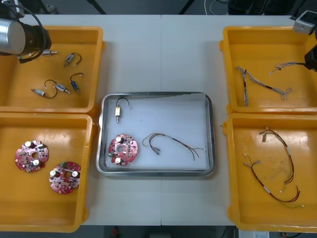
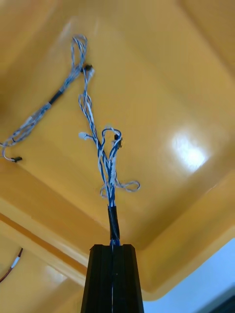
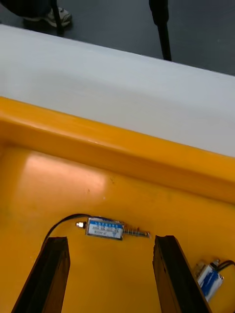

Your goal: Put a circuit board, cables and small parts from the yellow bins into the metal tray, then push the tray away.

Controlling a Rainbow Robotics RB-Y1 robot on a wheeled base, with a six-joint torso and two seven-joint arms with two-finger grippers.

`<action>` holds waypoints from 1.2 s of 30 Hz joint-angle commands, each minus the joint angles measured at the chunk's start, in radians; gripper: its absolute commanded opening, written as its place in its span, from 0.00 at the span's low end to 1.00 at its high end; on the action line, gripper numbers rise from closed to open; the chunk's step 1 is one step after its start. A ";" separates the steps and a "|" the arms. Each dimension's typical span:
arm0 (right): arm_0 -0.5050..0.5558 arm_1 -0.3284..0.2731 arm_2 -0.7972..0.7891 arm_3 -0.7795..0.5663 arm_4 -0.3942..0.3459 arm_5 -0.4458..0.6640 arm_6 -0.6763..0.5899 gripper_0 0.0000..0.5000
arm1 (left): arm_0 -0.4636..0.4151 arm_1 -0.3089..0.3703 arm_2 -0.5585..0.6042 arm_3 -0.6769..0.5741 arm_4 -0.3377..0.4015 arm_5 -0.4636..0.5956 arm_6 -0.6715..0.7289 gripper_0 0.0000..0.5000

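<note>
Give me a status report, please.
Right gripper shut on blue and white cable, above far right yellow bin. Left gripper open over small metal part. Nothing blocking.

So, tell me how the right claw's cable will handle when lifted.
Probably floppy: the blue and white cable trails in loose loops from the shut right claw over the far right bin. Likely light, being thin. May snag the other cable. Left claw: open over far left bin.

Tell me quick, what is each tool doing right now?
Left tool: open, holding nothing, above a small metal part.
Right tool: shut on a twisted blue and white cable.
</note>
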 commanded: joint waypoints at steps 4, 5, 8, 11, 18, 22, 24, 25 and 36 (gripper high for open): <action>0.046 -0.034 0.086 -0.269 -0.093 0.007 -0.032 0.00 | -0.015 -0.007 -0.055 0.077 -0.008 -0.162 -0.006 1.00; 0.055 -0.036 0.112 -0.325 -0.122 0.007 -0.040 0.00 | -0.015 -0.014 -0.068 0.104 -0.008 -0.200 -0.009 1.00; 0.065 -0.036 0.156 -0.403 -0.165 0.007 -0.052 0.00 | -0.015 -0.025 -0.088 0.139 -0.005 -0.257 -0.009 1.00; 0.074 -0.036 0.199 -0.464 -0.205 0.007 -0.063 0.00 | -0.015 -0.036 -0.089 0.156 -0.003 -0.283 -0.011 1.00; 0.083 -0.030 0.326 -0.604 -0.296 0.007 -0.176 0.00 | -0.014 -0.062 -0.091 0.195 -0.006 -0.335 -0.014 1.00; 0.083 0.006 0.400 -0.662 -0.296 0.007 -0.224 0.00 | -0.014 -0.062 -0.109 0.202 -0.006 -0.355 -0.016 1.00; 0.083 0.032 0.437 -0.673 -0.288 0.007 -0.242 0.00 | -0.009 -0.062 -0.111 0.202 -0.008 -0.357 -0.016 1.00; 0.083 0.043 0.452 -0.674 -0.282 0.007 -0.244 0.00 | -0.009 -0.063 -0.111 0.202 -0.008 -0.363 -0.016 1.00; 0.083 0.136 0.668 -0.655 -0.134 0.007 -0.273 0.00 | 0.008 -0.063 -0.149 0.230 -0.008 -0.406 -0.014 1.00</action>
